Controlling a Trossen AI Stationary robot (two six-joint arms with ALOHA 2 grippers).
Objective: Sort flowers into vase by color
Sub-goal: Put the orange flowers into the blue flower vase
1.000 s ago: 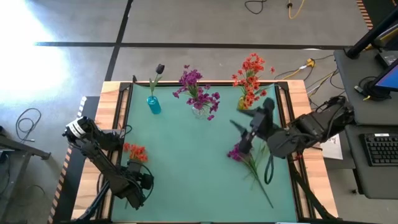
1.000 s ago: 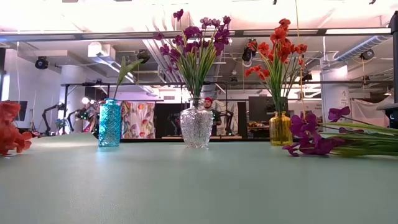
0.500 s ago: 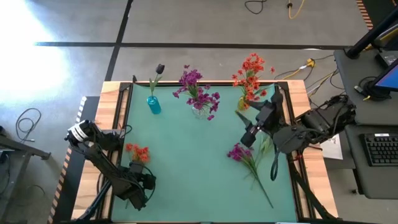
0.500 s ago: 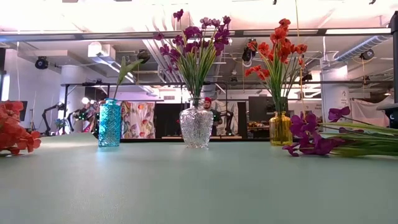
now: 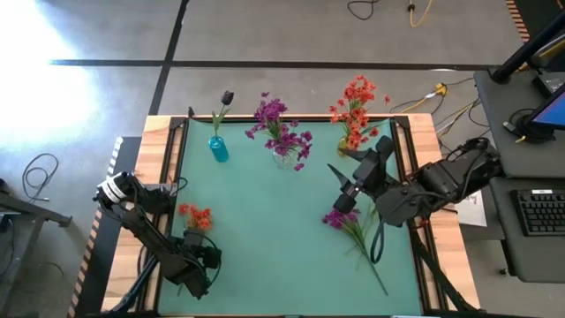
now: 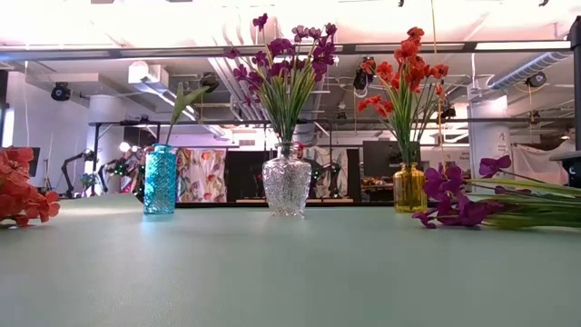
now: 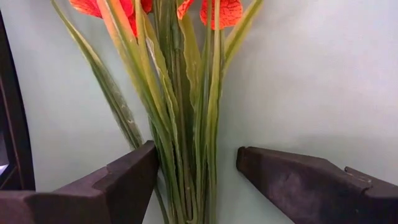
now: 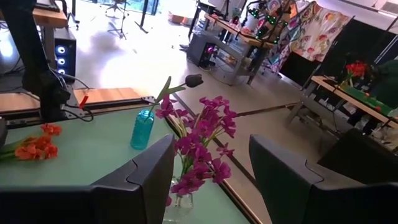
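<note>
Left wrist view: my left gripper [image 7: 196,171] stands open around the orange stems [image 7: 180,124] on the worktop [image 7: 311,74]. Closing off-centre, I might miss some. Right gripper [image 5: 344,196], open, hovers above the purple flower [image 5: 335,217].

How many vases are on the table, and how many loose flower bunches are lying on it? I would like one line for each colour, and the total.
Blue vase: 1
Clear vase: 1
Yellow vase: 1
Loose orange-red bunch, its stems between the left gripper fingers: 1
Loose magenta-purple bunch, lying below the right gripper: 1
Total: 5
</note>
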